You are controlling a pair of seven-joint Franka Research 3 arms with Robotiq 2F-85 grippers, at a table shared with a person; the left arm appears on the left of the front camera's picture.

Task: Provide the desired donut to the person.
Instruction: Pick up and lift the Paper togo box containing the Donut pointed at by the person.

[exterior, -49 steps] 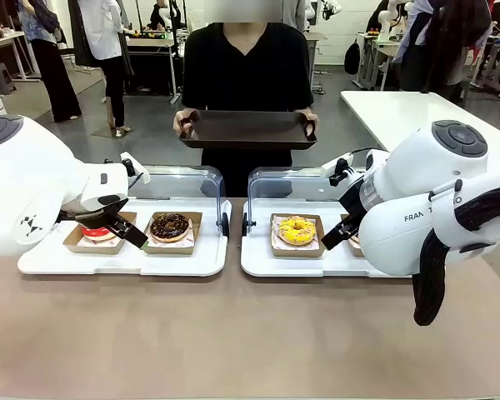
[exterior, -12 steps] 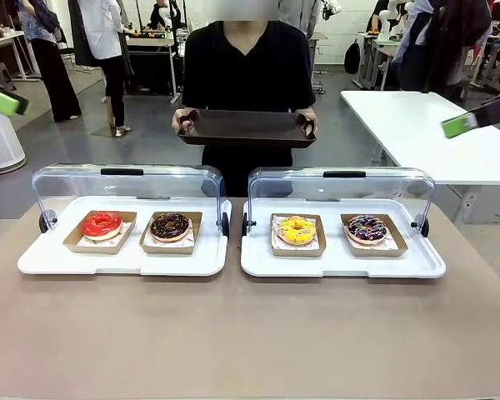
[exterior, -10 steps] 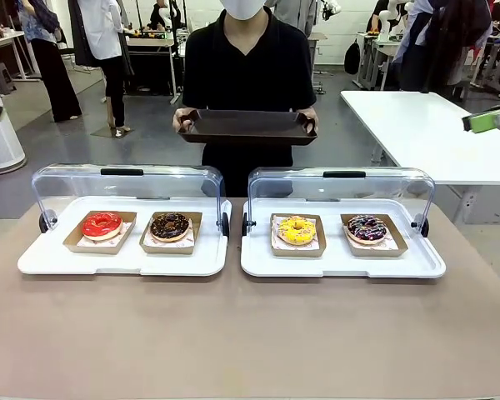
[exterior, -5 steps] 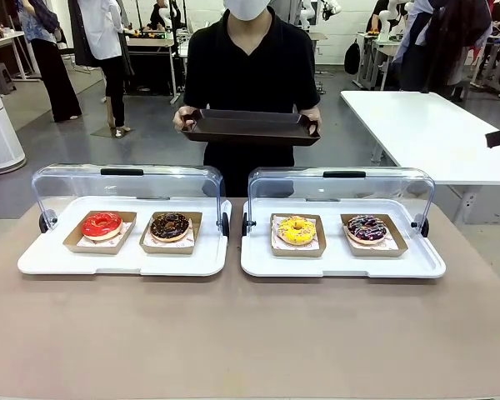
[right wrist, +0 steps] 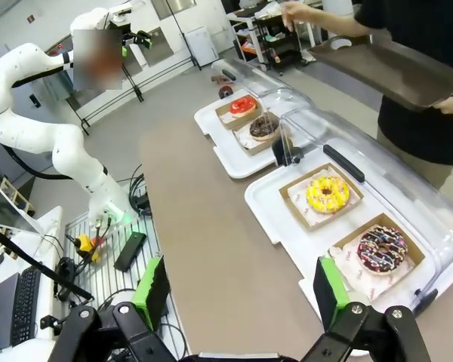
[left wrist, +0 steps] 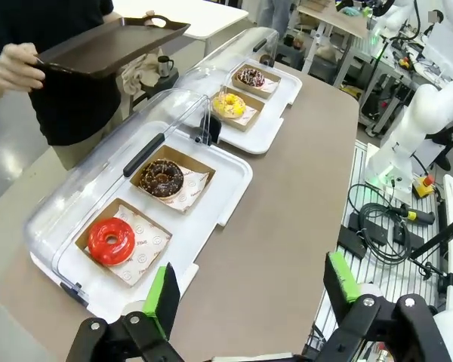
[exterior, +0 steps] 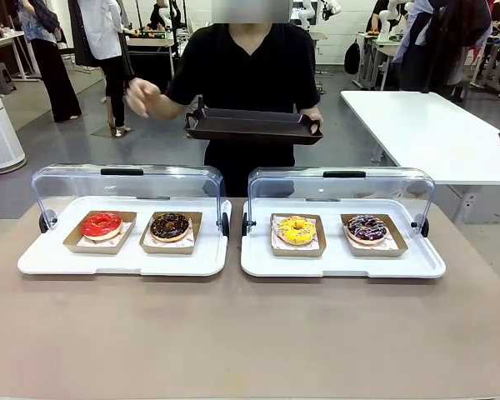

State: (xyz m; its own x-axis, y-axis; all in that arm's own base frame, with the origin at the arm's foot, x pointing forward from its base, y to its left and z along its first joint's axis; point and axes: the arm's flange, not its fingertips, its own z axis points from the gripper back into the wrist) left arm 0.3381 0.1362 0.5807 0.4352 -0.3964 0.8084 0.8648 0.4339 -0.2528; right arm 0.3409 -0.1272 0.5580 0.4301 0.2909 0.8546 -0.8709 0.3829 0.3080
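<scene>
Donuts point(exterior: 297, 230) lie uncovered mid-frame; person point(exterior: 248, 75), upper centre, holds tray point(exterior: 252, 127) out, presumably to receive one; left gripper point(left wrist: 251, 280) and right gripper point(right wrist: 240, 283) stand released, empty.

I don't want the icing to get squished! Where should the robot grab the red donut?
Probably by its brown paper tray, not the red donut itself. Pinch two opposite raised walls of the tray, so nothing presses on the icing. Come down from above on the robot's side, because the clear lid stands over the far side and leaves the near side open.
</scene>
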